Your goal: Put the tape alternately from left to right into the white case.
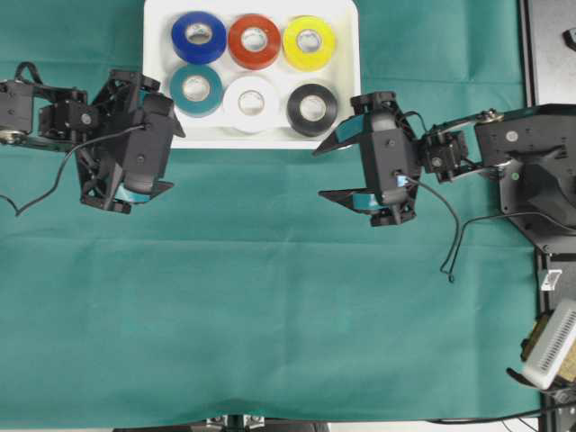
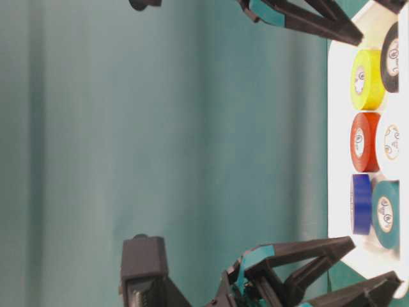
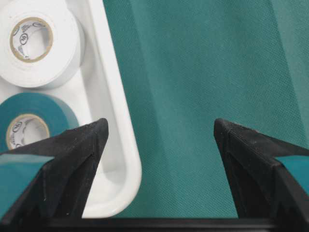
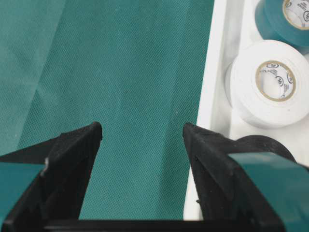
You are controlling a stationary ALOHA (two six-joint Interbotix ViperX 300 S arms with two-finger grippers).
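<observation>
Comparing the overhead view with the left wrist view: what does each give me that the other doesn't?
Overhead alone: all six rolls lying in the white case, including the blue roll, red roll, yellow roll and black roll, plus the right hand, open over the cloth.

Left wrist alone: a close look at the case's rounded corner and the label print inside the cores.

Both: the white roll, the teal roll, the green cloth and the open, empty left hand.

six rolls of tape (image 1: 253,41), one white case (image 1: 157,27), two hands (image 1: 337,171)
</observation>
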